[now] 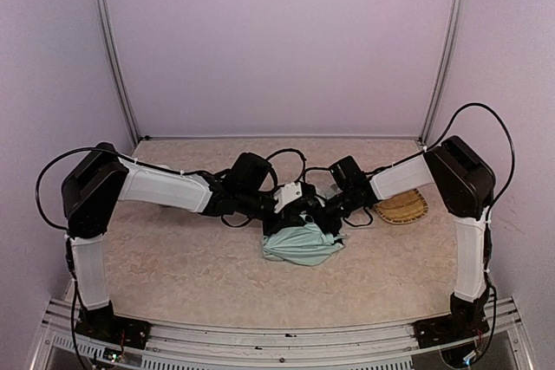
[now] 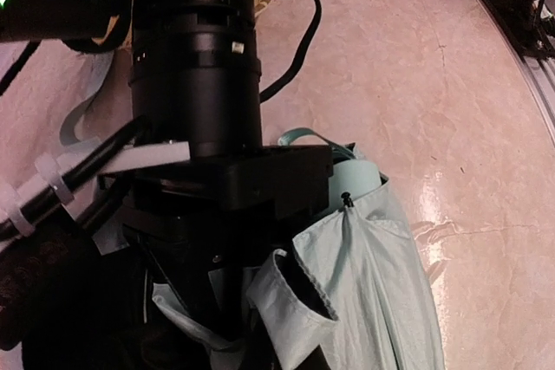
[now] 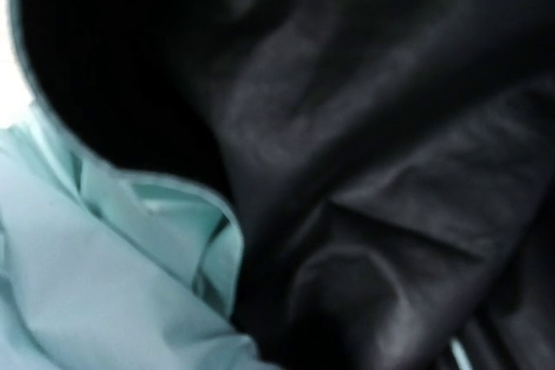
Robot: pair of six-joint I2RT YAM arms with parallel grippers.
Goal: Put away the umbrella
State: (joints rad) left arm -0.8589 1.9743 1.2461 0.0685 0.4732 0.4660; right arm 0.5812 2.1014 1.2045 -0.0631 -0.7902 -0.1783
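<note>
The umbrella (image 1: 299, 244) lies crumpled mid-table, pale mint-green fabric with a black underside. Both arms meet just above its far edge. My left gripper (image 1: 295, 207) is down at the fabric's top. In the left wrist view its fingers are lost in dark shapes, with mint folds of the umbrella (image 2: 373, 283) beside them. I cannot see fabric caught in it. My right gripper (image 1: 328, 216) is pushed into the umbrella from the right. The right wrist view is filled by black lining and the umbrella's mint cloth (image 3: 87, 283), hiding the fingers.
A woven straw tray (image 1: 403, 207) sits to the right of the umbrella, under the right forearm. The right arm's black wrist (image 2: 195, 67) and its cables crowd the left wrist view. Pale walls close in the table at the back and sides.
</note>
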